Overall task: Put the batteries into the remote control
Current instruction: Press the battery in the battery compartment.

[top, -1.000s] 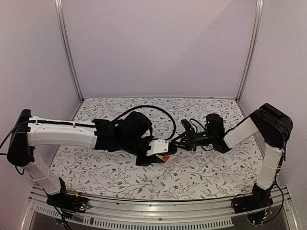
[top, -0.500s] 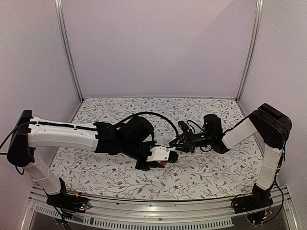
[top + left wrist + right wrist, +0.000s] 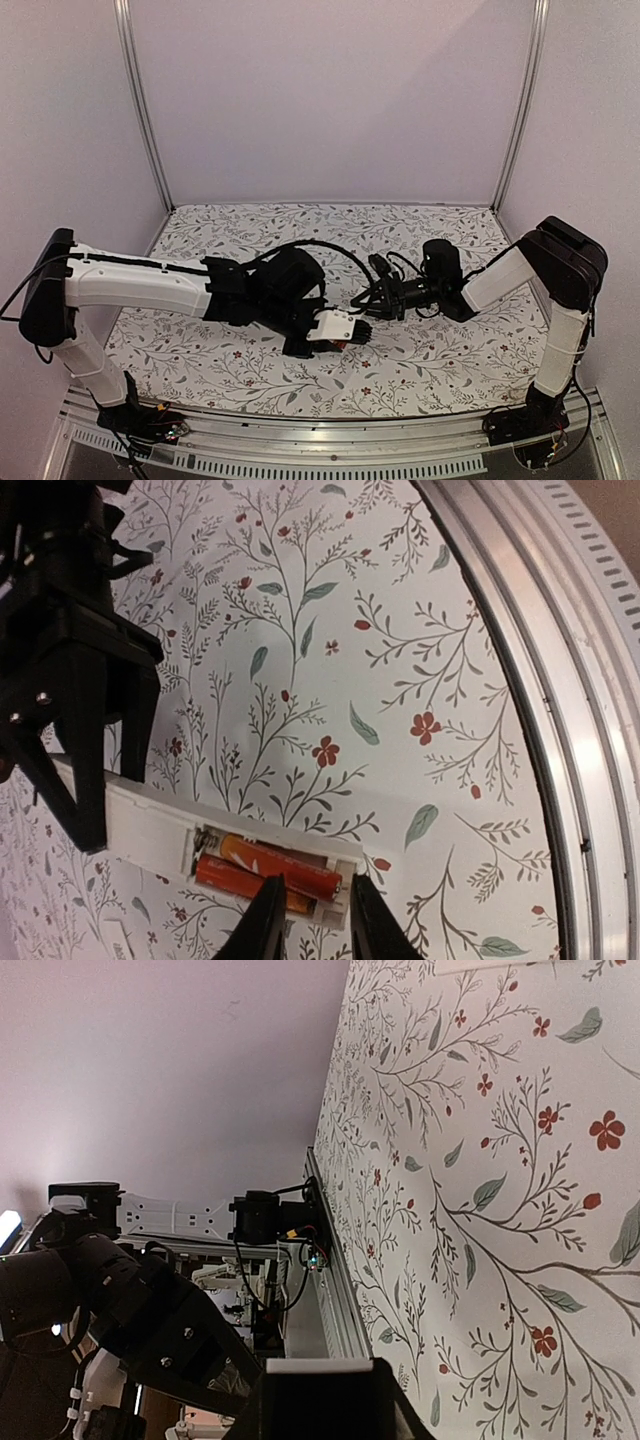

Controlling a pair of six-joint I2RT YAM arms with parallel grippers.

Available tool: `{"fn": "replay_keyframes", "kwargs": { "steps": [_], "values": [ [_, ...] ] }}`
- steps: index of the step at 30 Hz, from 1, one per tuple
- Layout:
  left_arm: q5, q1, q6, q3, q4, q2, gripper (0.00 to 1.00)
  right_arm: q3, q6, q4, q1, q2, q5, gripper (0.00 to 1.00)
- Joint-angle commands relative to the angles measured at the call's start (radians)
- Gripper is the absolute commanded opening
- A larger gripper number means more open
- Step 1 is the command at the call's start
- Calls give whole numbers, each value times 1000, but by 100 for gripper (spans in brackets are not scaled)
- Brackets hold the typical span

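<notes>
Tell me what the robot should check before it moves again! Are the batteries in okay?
1. Both batteries lie in the remote control's open compartment: ok.
2. Batteries pushed all the way down flat: cannot tell.
3. Right gripper clamped on the remote control's other end: ok.
4. Left gripper has its jaws a little apart over the batteries' end: ok.
5. Left jaws touching a battery: cannot tell.
</notes>
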Motion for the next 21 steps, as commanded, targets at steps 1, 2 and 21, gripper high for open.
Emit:
{"fn": "replay_keyframes", "kwargs": {
  "steps": [1, 2, 21],
  "values": [
    [-6, -17, 12, -6, -9, 24, 23, 24, -11, 10, 11, 12, -17, 0],
    [-7, -17, 13, -5, -9, 27, 23, 25, -10, 10, 12, 12, -17, 0],
    [-81, -16, -53, 90, -82, 137, 14, 21, -11, 12, 15, 3, -11, 0]
  ]
}}
